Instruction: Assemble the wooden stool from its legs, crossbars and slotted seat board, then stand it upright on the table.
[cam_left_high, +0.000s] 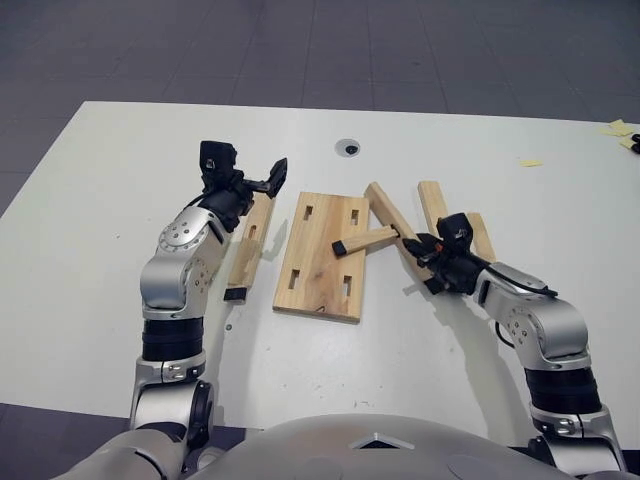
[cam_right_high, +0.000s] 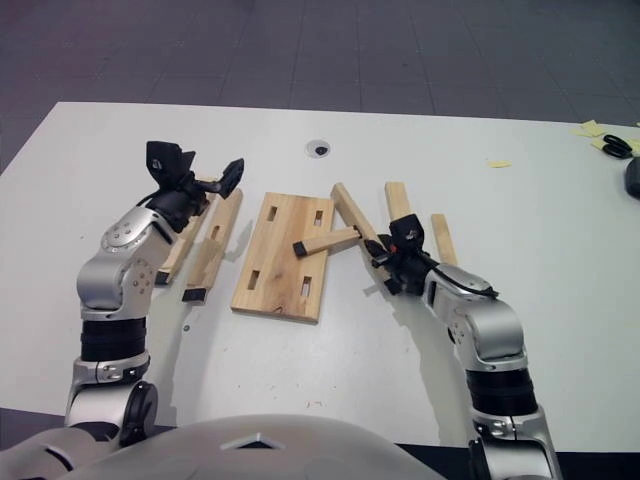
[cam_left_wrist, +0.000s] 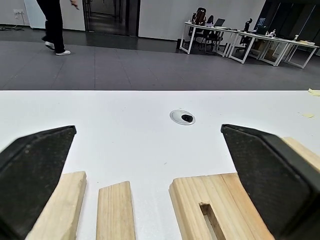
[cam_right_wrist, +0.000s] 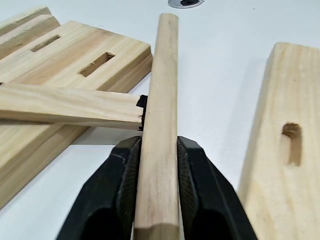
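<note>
The slotted seat board (cam_left_high: 322, 255) lies flat mid-table. A short wooden piece with a black end (cam_left_high: 365, 240) rests slanted on its right edge. My right gripper (cam_left_high: 430, 255) is shut on a wooden leg (cam_right_wrist: 162, 75) that lies on the table and points away toward the far side. Just to the right lie two flat legs (cam_left_high: 432, 205), one showing a slot (cam_right_wrist: 280, 125). My left gripper (cam_left_high: 245, 175) hovers open with nothing between its fingers, above several wooden legs (cam_left_high: 250, 245) left of the board; their far ends (cam_left_wrist: 116, 210) show under the wide-spread fingers (cam_left_wrist: 35, 170).
A round cable hole (cam_left_high: 347, 148) sits in the white table beyond the board. Yellow paper scraps (cam_left_high: 530, 162) and a dark object (cam_right_high: 632, 175) lie at the far right. Bare table surface spreads in front of the board and along the left side.
</note>
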